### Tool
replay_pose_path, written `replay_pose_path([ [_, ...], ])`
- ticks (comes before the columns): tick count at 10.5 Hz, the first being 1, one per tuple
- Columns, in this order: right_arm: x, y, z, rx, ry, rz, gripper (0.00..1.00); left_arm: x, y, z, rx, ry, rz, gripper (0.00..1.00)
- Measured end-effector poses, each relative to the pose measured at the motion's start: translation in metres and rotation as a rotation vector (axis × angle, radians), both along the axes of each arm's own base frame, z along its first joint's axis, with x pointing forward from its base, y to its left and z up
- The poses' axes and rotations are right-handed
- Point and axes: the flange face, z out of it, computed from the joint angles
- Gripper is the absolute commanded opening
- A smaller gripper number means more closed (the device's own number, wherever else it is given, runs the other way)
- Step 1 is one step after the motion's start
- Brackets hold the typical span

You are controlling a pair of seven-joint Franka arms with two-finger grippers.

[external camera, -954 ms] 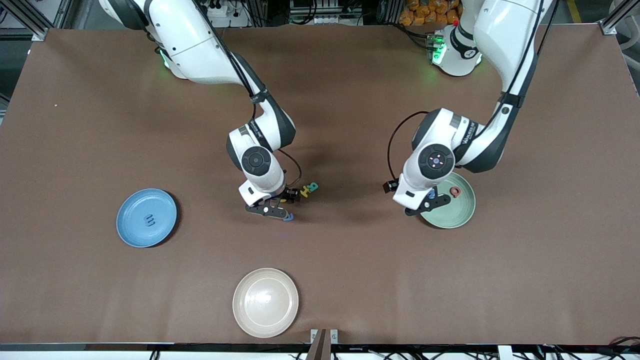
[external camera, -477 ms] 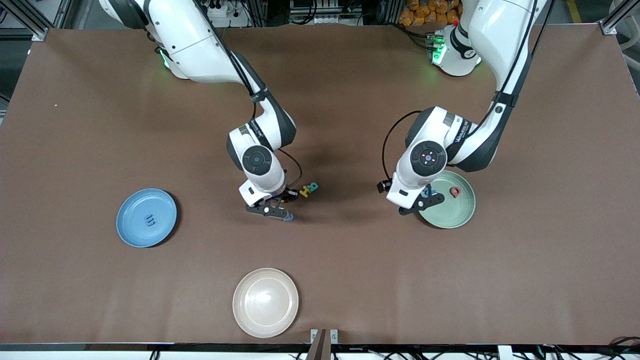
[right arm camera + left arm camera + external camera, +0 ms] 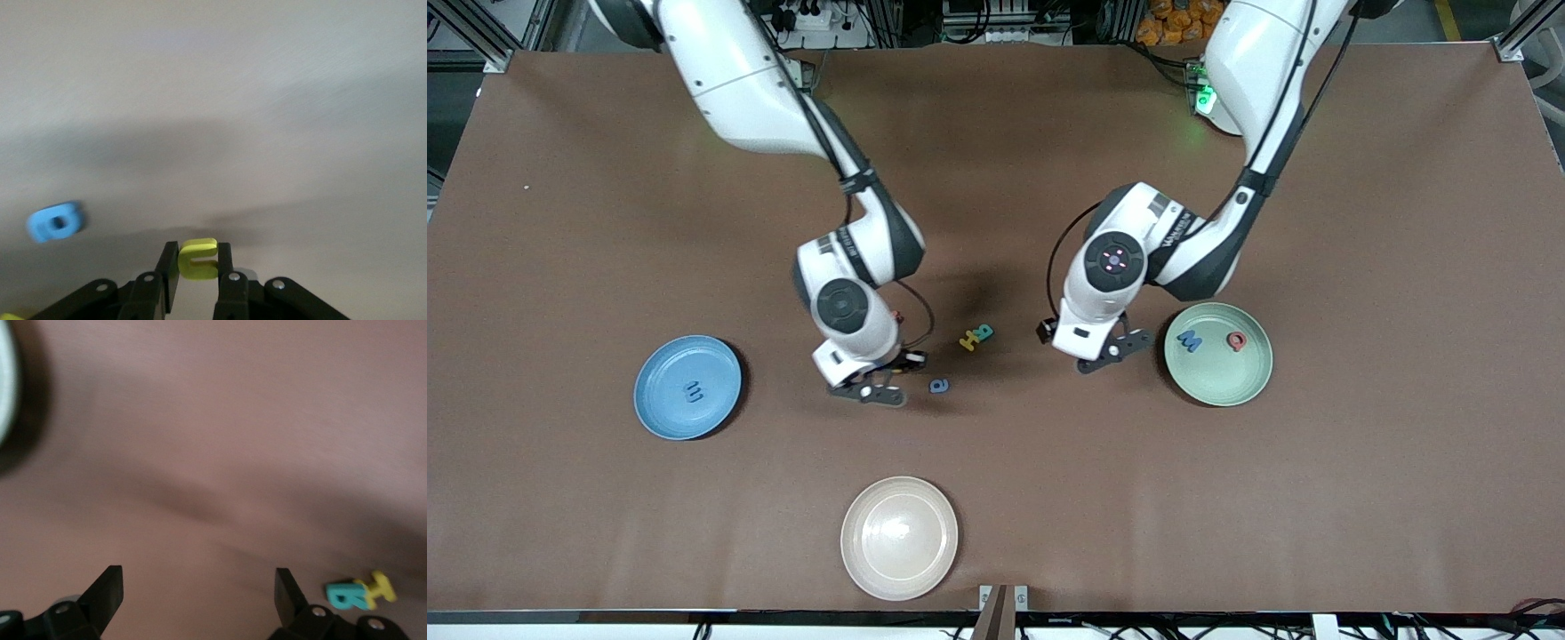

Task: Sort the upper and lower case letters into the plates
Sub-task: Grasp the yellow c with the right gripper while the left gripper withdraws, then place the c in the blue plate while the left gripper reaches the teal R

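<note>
My right gripper (image 3: 198,257) is shut on a small yellow-green letter u (image 3: 198,260). In the front view this gripper (image 3: 869,392) hangs over bare table beside a blue letter a (image 3: 939,386). My left gripper (image 3: 1105,353) stands open with nothing between its fingers, over the table beside the mint green plate (image 3: 1232,387). That plate holds a blue W (image 3: 1189,340) and a red Q (image 3: 1236,340). The sky blue plate (image 3: 660,409) holds a dark blue m (image 3: 692,390). A yellow H (image 3: 969,340) and a teal R (image 3: 983,332) lie together between the grippers.
A cream-beige plate (image 3: 899,569) sits near the table's front edge, nearer to the camera than the letters. The brown table top (image 3: 1387,498) spreads wide around all the plates.
My right gripper has shut on the yellow-green u and carried it away from the letter cluster, toward the blue plate. My left gripper has moved off the mint plate, toward the table's middle.
</note>
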Motion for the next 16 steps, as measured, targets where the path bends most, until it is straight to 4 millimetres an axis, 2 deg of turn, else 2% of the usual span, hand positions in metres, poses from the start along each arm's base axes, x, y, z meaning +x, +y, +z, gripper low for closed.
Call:
replay_pose_path([
  [2, 0.018, -0.059, 0.027, 0.01, 0.043, 0.079, 0.0, -0.013, -0.028, 0.0, 0.036, -0.094, -0.226, 1.0],
  [3, 0.023, -0.088, 0.033, 0.018, 0.059, 0.126, 0.0, -0.018, -0.043, 0.005, 0.026, -0.153, -0.361, 1.0],
  [5, 0.032, -0.163, 0.033, 0.041, 0.079, 0.224, 0.0, -0.017, -0.062, 0.011, -0.034, -0.264, -0.586, 1.0],
  [7, 0.038, -0.236, 0.031, 0.063, 0.085, 0.305, 0.0, -0.014, -0.073, 0.003, -0.061, -0.352, -0.786, 1.0],
  [8, 0.038, -0.259, 0.029, 0.062, 0.089, 0.339, 0.0, -0.013, -0.074, -0.002, -0.047, -0.372, -0.904, 1.0],
  [10, 0.034, -0.282, 0.023, 0.046, 0.106, 0.382, 0.02, -0.009, -0.076, 0.0, -0.029, -0.398, -1.075, 1.0],
  [11, 0.032, -0.284, 0.02, 0.041, 0.113, 0.39, 0.46, -0.008, -0.078, 0.003, -0.026, -0.409, -1.12, 1.0],
  [12, 0.03, -0.283, 0.018, 0.037, 0.119, 0.4, 0.99, -0.009, -0.084, 0.004, -0.027, -0.419, -1.151, 1.0],
  [14, 0.03, -0.283, 0.017, 0.037, 0.119, 0.415, 1.0, -0.018, -0.104, -0.01, -0.033, -0.439, -1.214, 1.0],
  [16, 0.03, -0.282, 0.017, 0.037, 0.117, 0.419, 1.0, -0.019, -0.109, -0.038, -0.036, -0.456, -1.259, 1.0],
])
